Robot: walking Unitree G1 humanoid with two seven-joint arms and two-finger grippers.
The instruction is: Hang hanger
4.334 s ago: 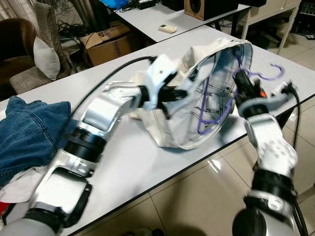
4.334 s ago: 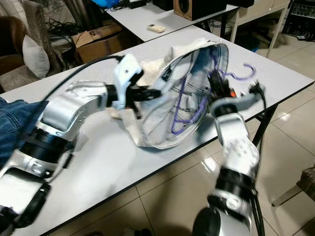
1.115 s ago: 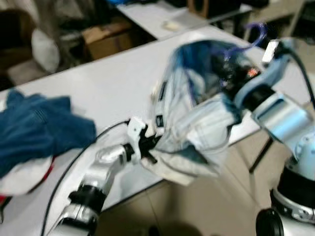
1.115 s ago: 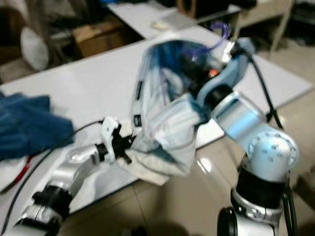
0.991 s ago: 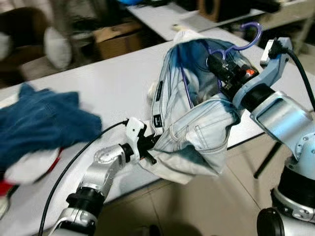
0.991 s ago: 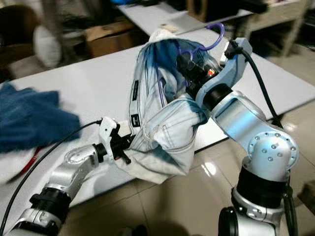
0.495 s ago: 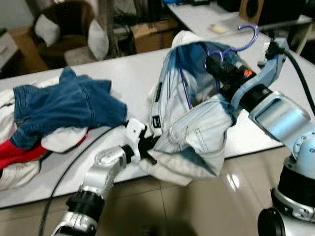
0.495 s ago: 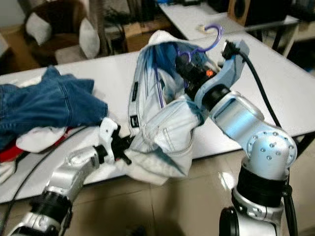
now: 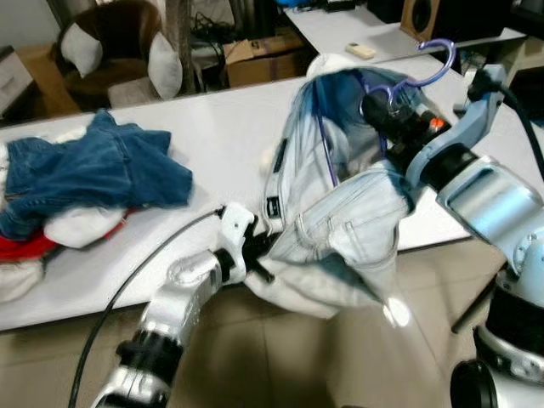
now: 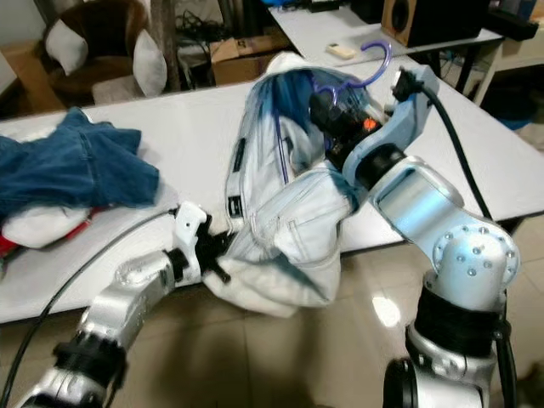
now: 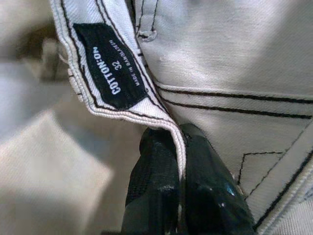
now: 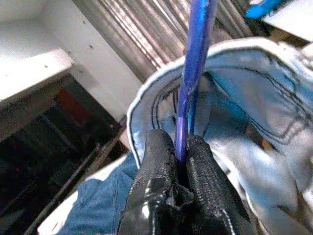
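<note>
The right gripper [image 12: 178,147] is pinching the neck of a purple plastic hanger [image 9: 422,75] between its two black fingers [image 12: 155,147], which are closed tight on the thin purple stem, and it is holding that hanger raised above the long white table [image 9: 212,144], with the curved hook pointing upward and clear of everything. A pair of pale, light-blue washed denim jeans [image 9: 340,221] is draping from the hanger, its waistband gaping open around the hanger's frame near the right gripper and its lower part sagging down past the near edge of the table toward the glossy beige tiled floor [image 9: 357,357]. The left gripper [image 11: 180,147] is working low at the near edge of the table, its fingers clamped together on the stitched waistband hem of the jeans, just beside a black sewn-in label [image 11: 110,68] with white lettering. Toward the left end of the table, well apart from the jeans, a heap of clothing is lying, with a crumpled dark-blue denim garment [image 9: 89,174] on top of white and red fabric [image 9: 34,242]. Beyond the far side of the table, a brown cardboard box [image 9: 259,59] and a second white table [image 9: 357,25] with a wooden speaker [image 9: 422,17] on it are standing.
</note>
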